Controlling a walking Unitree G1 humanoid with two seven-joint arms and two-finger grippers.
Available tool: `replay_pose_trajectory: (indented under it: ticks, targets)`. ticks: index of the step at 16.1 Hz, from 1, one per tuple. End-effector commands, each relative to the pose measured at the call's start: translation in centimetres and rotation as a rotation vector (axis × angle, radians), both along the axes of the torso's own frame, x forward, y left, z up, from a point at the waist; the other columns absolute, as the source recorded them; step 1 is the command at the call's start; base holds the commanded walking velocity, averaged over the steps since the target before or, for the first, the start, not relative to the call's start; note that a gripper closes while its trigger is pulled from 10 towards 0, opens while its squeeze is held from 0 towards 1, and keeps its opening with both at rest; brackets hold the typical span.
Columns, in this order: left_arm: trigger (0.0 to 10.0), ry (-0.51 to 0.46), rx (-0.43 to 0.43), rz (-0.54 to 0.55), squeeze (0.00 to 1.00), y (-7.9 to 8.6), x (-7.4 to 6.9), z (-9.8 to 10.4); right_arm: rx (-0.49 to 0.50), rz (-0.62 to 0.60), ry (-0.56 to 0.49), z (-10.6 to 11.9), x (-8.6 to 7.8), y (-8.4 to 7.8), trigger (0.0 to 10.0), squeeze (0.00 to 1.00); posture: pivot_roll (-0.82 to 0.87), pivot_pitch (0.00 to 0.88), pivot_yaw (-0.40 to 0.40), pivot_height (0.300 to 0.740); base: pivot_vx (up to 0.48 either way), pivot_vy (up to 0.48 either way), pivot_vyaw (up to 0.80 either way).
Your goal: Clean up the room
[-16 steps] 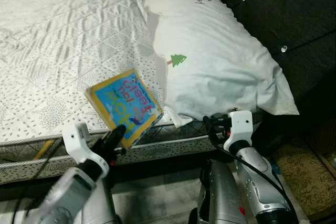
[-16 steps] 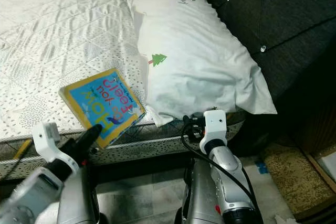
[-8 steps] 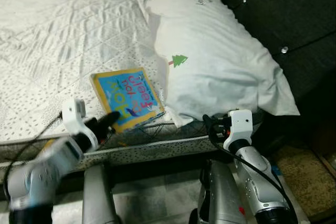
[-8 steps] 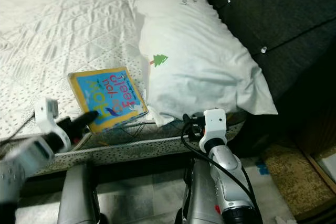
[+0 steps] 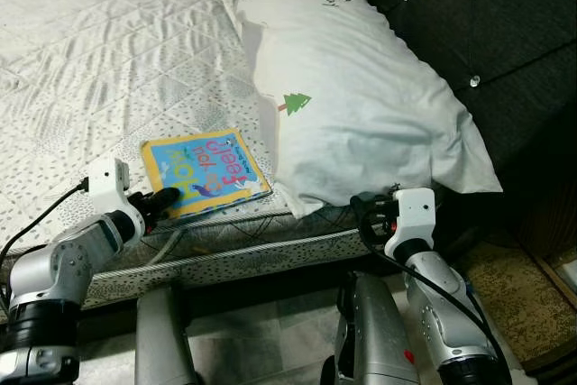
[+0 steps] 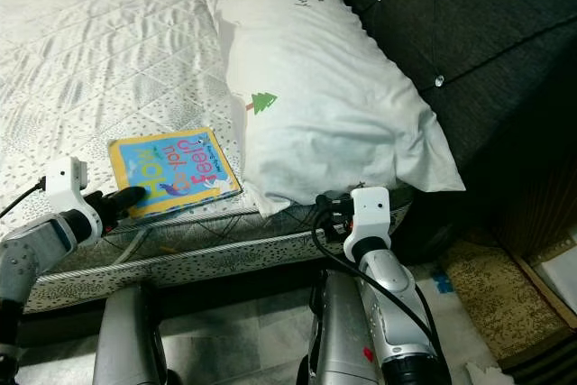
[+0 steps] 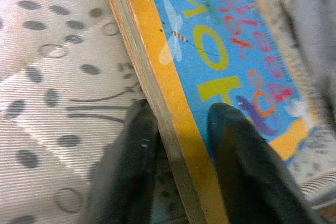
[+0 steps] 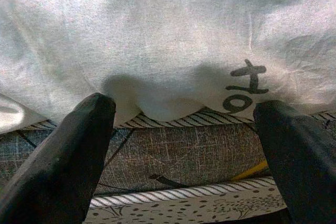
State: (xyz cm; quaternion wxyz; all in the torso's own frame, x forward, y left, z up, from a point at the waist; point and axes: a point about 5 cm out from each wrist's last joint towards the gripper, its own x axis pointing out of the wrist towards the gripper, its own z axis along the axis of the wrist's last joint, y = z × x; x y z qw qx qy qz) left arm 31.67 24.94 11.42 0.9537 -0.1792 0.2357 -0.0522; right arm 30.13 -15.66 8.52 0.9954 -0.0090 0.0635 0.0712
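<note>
Since a second ago the left arm has moved sideways and down to the near left corner of the children's board book (image 5: 205,174), and the book now lies flatter and squarer on the mattress, turned from its earlier slanted pose overhanging the edge.

At the far left, the left gripper (image 5: 160,201) sits at the bed's near edge, its black fingers (image 7: 239,150) closed on the book: in the left wrist view one finger lies over the blue cover with its yellow border and the other sits under the stacked page edges, against the dotted mattress fabric. The book has colourful lettering on blue and rests on the quilted white mattress (image 5: 108,51), near the front edge, just left of the pillow.

To the right, a large white pillow (image 5: 361,105) with a small green tree print (image 5: 297,103) and dark lettering leans against the dark tufted headboard (image 5: 487,24), its lower corner hanging past the mattress edge.

Further right, the right gripper (image 8: 184,145) is held up below that pillow corner, fingers (image 8: 63,156) spread wide and holding nothing, apart from the fabric. Grey tiled floor (image 5: 261,331) shows beneath.
</note>
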Motion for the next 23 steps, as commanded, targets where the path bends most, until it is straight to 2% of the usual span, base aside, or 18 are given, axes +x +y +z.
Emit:
replay_pose_trajectory:
  ticks: [1,4,5,7,11,13,16,17,18,19,23]
  targets:
    - [10.0,0.015,0.086,0.032,1.00,1.7,0.1,-0.1,0.004,-0.015,0.006,-0.2,0.0,-0.4,10.0,0.00,-0.02,0.119,-0.077,0.471,0.000,0.000,0.00]
    - [10.0,0.007,0.133,0.052,1.00,3.0,0.5,-0.1,0.006,-0.018,0.008,-0.2,-0.1,-0.5,10.0,0.00,-0.02,0.121,-0.077,0.471,0.000,0.000,0.00]
    - [10.0,0.009,0.178,0.081,1.00,4.0,0.6,-0.1,0.006,-0.018,0.009,-0.2,-0.1,-0.5,10.0,0.00,-0.02,0.123,-0.080,0.471,0.000,0.000,0.00]
    - [10.0,0.002,0.226,0.098,1.00,4.7,0.7,0.2,0.007,-0.019,0.009,-0.2,-0.1,-0.6,10.0,0.00,-0.02,0.124,-0.080,0.471,0.000,0.000,0.00]
    - [10.0,-0.049,0.365,0.186,1.00,7.5,1.4,1.6,0.006,-0.022,0.013,-0.2,-0.1,-0.6,10.0,0.00,-0.03,0.129,-0.080,0.471,0.000,0.000,0.00]
    - [10.0,-0.077,0.413,0.185,1.00,7.8,1.7,2.1,0.006,-0.022,0.015,-0.3,-0.2,-0.7,10.0,0.00,-0.03,0.130,-0.080,0.471,0.000,0.000,0.00]
    - [10.0,-0.102,0.427,0.180,1.00,7.5,2.0,2.3,0.007,-0.022,0.017,-0.3,-0.2,-0.7,10.0,0.00,-0.03,0.130,-0.079,0.471,0.000,0.000,0.00]
    - [10.0,-0.111,0.466,0.226,0.65,7.9,1.8,2.1,0.009,-0.023,0.017,-0.3,-0.2,-0.6,10.0,0.00,-0.03,0.129,-0.078,0.471,0.000,0.000,0.00]
    - [10.0,-0.118,0.482,0.246,0.53,8.0,1.8,2.1,0.011,-0.024,0.018,-0.3,-0.2,-0.6,10.0,0.00,-0.03,0.129,-0.078,0.471,0.000,0.000,0.00]
    - [10.0,-0.118,0.516,0.278,0.00,8.6,1.5,2.0,0.013,-0.023,0.019,-0.3,-0.1,-0.5,10.0,0.00,-0.03,0.131,-0.079,0.471,0.000,0.000,0.00]
    - [10.0,-0.118,0.582,0.406,0.00,10.6,0.8,2.6,0.017,-0.027,0.021,-0.4,-0.5,-0.7,10.0,0.00,-0.03,0.145,-0.075,0.471,0.000,0.000,0.00]
